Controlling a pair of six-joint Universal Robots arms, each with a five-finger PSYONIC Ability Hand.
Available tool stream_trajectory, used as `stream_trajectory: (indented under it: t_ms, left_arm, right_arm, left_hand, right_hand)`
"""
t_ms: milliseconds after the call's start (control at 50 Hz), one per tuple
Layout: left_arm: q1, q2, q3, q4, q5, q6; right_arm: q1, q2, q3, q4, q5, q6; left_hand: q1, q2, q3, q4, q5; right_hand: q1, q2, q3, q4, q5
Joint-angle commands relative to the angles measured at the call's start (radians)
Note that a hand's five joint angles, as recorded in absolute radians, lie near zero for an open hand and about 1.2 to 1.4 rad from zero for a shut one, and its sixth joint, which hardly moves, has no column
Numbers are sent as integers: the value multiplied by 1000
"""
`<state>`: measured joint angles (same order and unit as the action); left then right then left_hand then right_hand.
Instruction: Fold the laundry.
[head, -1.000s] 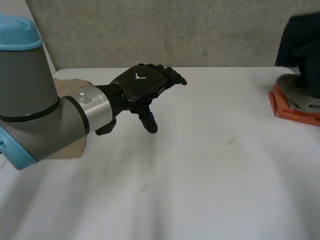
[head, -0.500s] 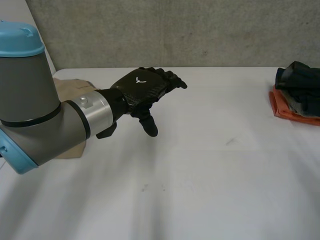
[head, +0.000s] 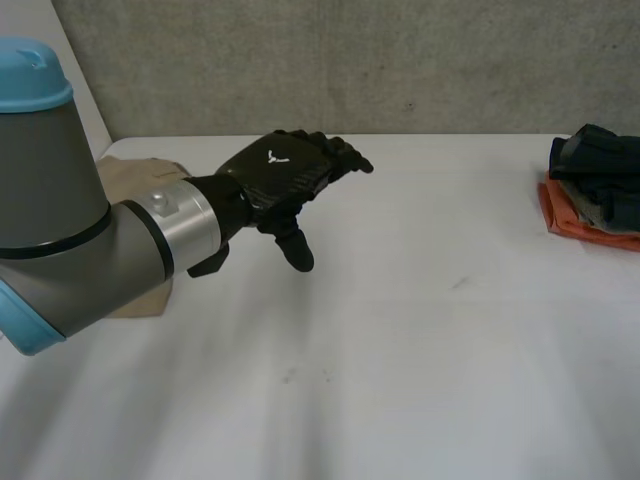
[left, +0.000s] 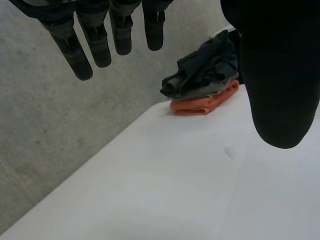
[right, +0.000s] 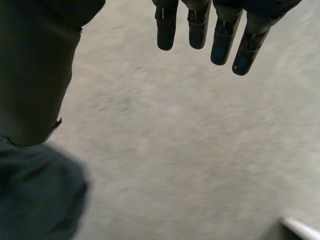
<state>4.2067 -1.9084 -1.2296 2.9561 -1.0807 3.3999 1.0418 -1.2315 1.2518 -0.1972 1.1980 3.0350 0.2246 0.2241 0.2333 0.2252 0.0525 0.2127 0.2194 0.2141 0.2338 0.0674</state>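
The left hand (head: 282, 176) hangs over the white table (head: 400, 350), fingers (left: 97, 45) straight and apart, holding nothing. A tan cloth (head: 135, 170) lies under its arm. Well apart from it, at the far right, sits the laundry pile (head: 592, 190). The right hand (right: 40, 70) is spread open too, with dark blue cloth (right: 35, 200) beside its thumb.

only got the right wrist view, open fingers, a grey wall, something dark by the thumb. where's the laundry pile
Observer: At the far right edge of the table in the head view: a crumpled dark garment on top of a folded orange cloth.
Operator: is the left hand holding anything
Observer: No. The left hand is open above bare table, well apart from that pile.
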Motion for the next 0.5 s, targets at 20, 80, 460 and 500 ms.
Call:
stream_trajectory:
  t_ms: [20,80,460,500]
  left_arm:
    - [4,37,19,58,-90,-36]
    - [15,83,15,155,-220,-105]
    - [450,-78,-137,325,-280,188]
    - [495,-155,-122,322,-277,309]
  right_arm:
    - [27,-110,-48,-36,208,-21]
    - [142,-144,-35,-86,213,-2]
    - [958,-63,469,-272,-60,-145]
    - [968,-45,491,-269,-52,-189]
  left_hand:
    - [30,31,21,29,28]
    - [4,4,-5,3,1]
    - [-38,-37,-46,-38,-40]
    - [-26,-25,-35,-26,-28]
  right_hand:
    - [-38,-45,-40,-59,-67]
    - [-38,-45,-40,-59,-67]
    - [-38,-45,-40,-59,-67]
    - [-38,-45,-40,-59,-67]
